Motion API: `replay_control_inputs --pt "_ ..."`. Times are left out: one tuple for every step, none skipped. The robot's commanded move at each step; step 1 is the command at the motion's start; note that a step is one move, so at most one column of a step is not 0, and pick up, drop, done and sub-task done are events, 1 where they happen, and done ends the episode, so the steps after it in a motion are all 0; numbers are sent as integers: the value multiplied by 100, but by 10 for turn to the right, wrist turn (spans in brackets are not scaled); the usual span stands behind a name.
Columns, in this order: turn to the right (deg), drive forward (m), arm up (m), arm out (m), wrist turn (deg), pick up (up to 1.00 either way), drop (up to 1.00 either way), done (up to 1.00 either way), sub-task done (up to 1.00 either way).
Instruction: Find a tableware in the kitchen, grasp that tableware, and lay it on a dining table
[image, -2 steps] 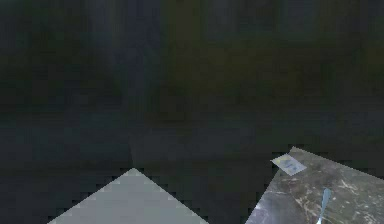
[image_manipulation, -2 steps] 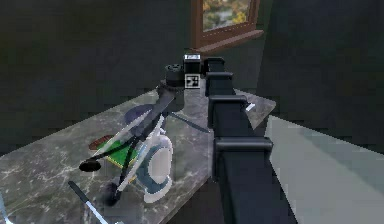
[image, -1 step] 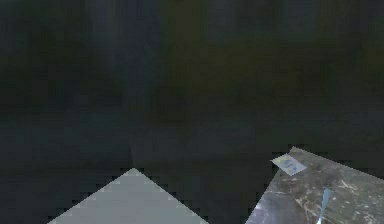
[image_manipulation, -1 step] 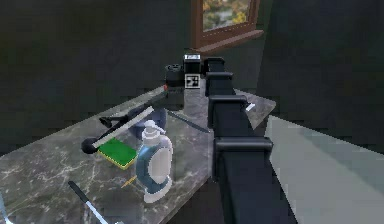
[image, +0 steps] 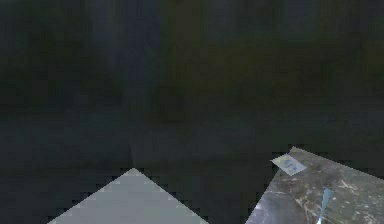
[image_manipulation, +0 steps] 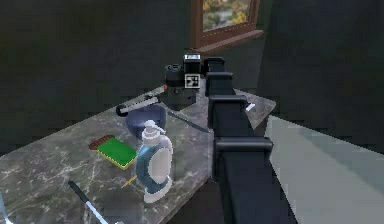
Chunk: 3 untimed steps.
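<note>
On the marble table (image_manipulation: 40, 165), seen in the arm side view, a dark blue rounded vessel that I take for a bowl (image_manipulation: 138, 122) sits just under the end effector (image_manipulation: 140, 100) as pictured, left of the dark arm (image_manipulation: 235, 140). The thin fingers run out toward the view's left. The bowl lies immediately below their line, a little nearer the robot's body. Whether they hang over it, stand beside it or touch it cannot be told. Nor can I tell whether the end effector holds anything, since things on the table lie at and behind it. Being round, the bowl offers no long axis to line up with. A white-and-blue bottle (image_manipulation: 152, 165) and a green sponge (image_manipulation: 117, 150) stand just beside it on the near side, crowding that approach. My judgement is that the coming move turns on drawing the reach in slightly and lowering onto the bowl's rim.
</note>
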Motion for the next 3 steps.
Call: replay_control_inputs --pt "0 0 0 0 120 0 0 0 0" --pt "0 0 -12 0 0 0 0 0 0" --pt "0 0 0 0 0 100 0 0 0"
